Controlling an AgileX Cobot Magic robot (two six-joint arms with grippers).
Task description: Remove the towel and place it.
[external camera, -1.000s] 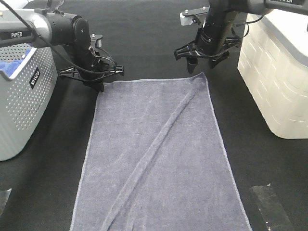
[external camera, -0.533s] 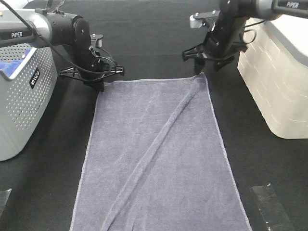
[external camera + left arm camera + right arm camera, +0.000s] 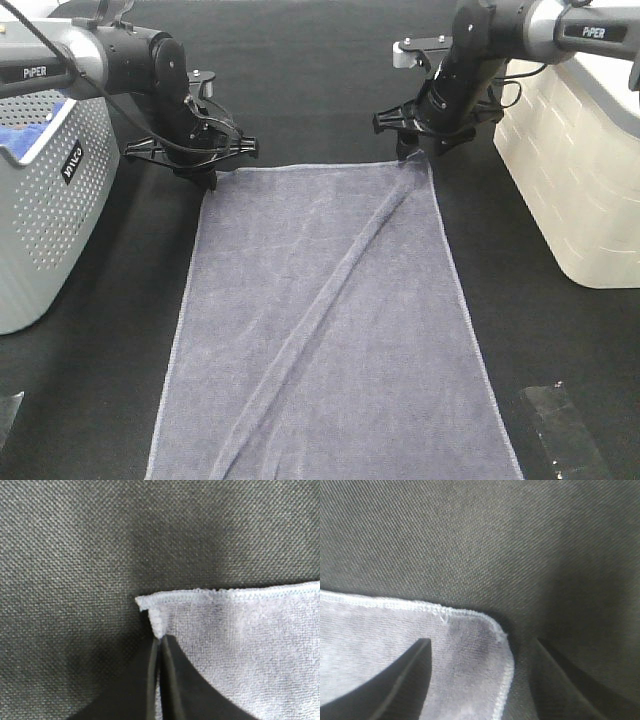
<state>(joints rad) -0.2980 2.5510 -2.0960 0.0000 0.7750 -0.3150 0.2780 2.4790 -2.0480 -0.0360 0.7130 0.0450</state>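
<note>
Towel: the towel point(image 3: 330, 320) lies spread flat on the tabletop point(image 3: 300, 80), its long sides running from 12 to 6 o'clock in the high view, the 6 o'clock end cut off by the frame.
Crease: a raised fold crosses the towel diagonally, from the 1 o'clock corner down toward 7 o'clock.
Left gripper: the left gripper point(image 3: 207, 180) sits at the towel's 11 o'clock corner; its fingers point(image 3: 145, 680) are pressed together, pinching the hem just below the corner tip.
Right gripper: the right gripper point(image 3: 418, 155) hangs over the 1 o'clock corner; its fingers point(image 3: 405, 675) stand apart, one above the cloth and one above bare tabletop past the hem. Whether they touch cannot be told.
Basket: a grey perforated basket point(image 3: 50, 210) stands at 9 o'clock, a blue cloth point(image 3: 20, 135) inside it.
Bin: a white bin point(image 3: 580, 170) stands at 3 o'clock, apart from the towel.
</note>
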